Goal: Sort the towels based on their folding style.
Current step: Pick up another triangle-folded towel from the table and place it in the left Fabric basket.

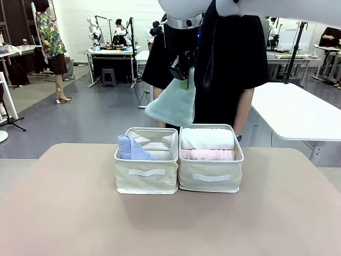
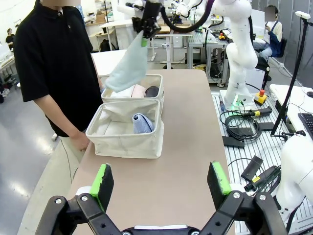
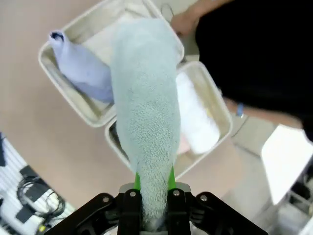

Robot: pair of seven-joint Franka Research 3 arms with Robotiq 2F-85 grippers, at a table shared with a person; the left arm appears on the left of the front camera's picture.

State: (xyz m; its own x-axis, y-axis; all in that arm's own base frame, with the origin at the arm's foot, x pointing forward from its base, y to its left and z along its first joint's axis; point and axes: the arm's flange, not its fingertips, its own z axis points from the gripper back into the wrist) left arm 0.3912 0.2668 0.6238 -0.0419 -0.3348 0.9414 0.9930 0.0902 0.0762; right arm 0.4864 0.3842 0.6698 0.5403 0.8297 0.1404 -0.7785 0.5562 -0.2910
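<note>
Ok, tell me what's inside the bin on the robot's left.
The left bin holds one lavender-blue cone-folded towel, leaning at its left side. The rest shows bare cream lining. The teal towel in the right gripper hangs above, hiding part of the floor in the right wrist view.

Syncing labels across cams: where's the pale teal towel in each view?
Front view: pale teal towel hangs from the right tool, top centre, above the two bins.
Left wrist view: towel upper left of centre, over the far bin.
Right wrist view: towel runs up the middle from the tool.
Shared landmark: lavender-blue towel in its bin.
</note>
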